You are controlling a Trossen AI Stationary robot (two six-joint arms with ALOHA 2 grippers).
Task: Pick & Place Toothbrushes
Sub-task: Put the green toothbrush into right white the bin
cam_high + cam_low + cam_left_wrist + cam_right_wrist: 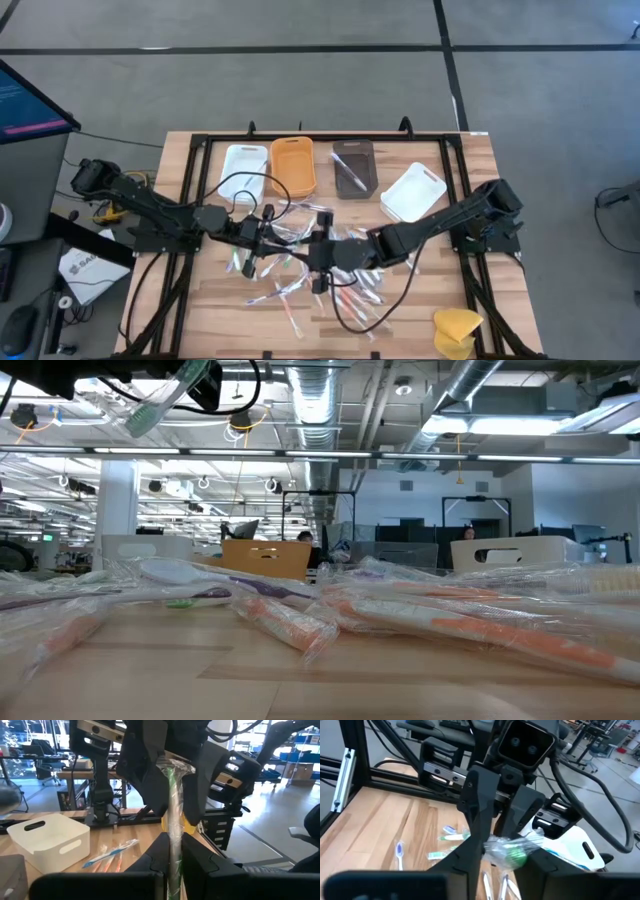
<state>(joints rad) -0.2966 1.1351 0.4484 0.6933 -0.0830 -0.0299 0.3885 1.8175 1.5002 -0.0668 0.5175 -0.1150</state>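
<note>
Wrapped in clear film, a green toothbrush (173, 815) stands between the left gripper (172, 852) fingers, which are clamped on its lower part, while the right gripper (175, 795) has its jaws around the upper end; whether those are fully closed cannot be told. Both grippers meet above the middle of the bench (200, 310), the left gripper (262, 238) coming from the left edge, the right gripper (322, 250) from the right edge. Beneath and around them lies the scattered heap of wrapped toothbrushes (300, 285), spreading toward the front edge. Along the back edge sit four trays: a white tray (243, 168), an orange tray (293, 165), a brown tray (353, 168) holding a wrapped brush, and a tilted second white tray (412, 192). A yellow sponge-like lump (456, 330) rests at the front right corner.
</note>
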